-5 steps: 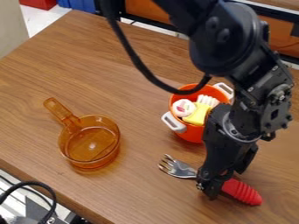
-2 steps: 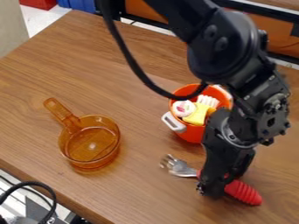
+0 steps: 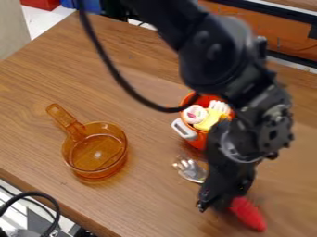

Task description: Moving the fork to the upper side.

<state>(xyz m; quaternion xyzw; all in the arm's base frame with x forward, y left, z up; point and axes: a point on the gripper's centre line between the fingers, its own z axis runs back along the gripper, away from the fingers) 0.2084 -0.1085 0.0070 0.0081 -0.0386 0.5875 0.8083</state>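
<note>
Fork with silver metal head and red handle [image 3: 249, 215], held mid-length in black two-finger gripper [image 3: 217, 202]; tines near orange pot with white handle [image 3: 197, 141], lower right.

Black robot arm [image 3: 213, 53] slanting down from the top edge, thick rounded joint [image 3: 213, 60] midway, dark cable [image 3: 114, 74] curving alongside, tool [image 3: 215, 207] hanging low, pointing downward

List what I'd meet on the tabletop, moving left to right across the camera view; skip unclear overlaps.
Translucent amber saucepan → pale side handle of the orange pot → red fork handle.
</note>
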